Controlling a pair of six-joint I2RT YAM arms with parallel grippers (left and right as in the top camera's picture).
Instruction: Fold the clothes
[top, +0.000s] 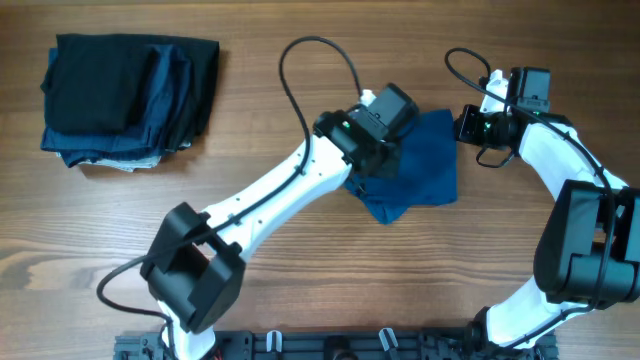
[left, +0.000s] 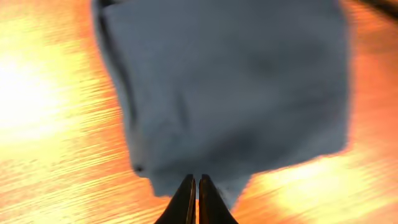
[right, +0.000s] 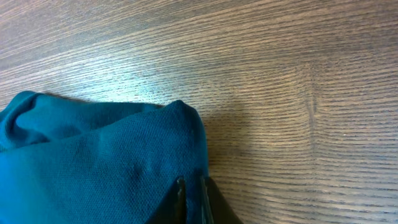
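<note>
Our left gripper (left: 197, 185) has its two dark fingers pressed together with only a sliver of light between them. The tips hover well above the polo shirt (left: 230, 81). The left wrist view is blurred, but no cloth is nipped between them. Below them the blue fabric spreads away as a broad, roughly square fold with a darker seam down its left side. The wood around it glows orange under strong glare.

Our right gripper (right: 191, 186) is also drawn narrow, its fingers nearly meeting. They stand at the right-hand edge of the shirt (right: 93, 168), where a rounded corner of knit fabric rises just above the tips. We cannot say whether the cloth is caught or merely touched.

From overhead, the shirt (top: 425, 160) lies bunched into a compact shape right of the table's centre. The left wrist covers its left part, and the right gripper (top: 462, 125) is at its upper right edge.

The table (top: 450, 270) is brown wood with long grain running side to side and a matte finish that shows fine lines in the right wrist view. It fills every view to the edges.

A pile of dark folded garments (top: 130, 100), black over navy, rests at the far left corner, well apart from the shirt. A black cable (top: 320, 60) loops above the left arm. A dark base rail (top: 330, 345) runs along the near edge.
</note>
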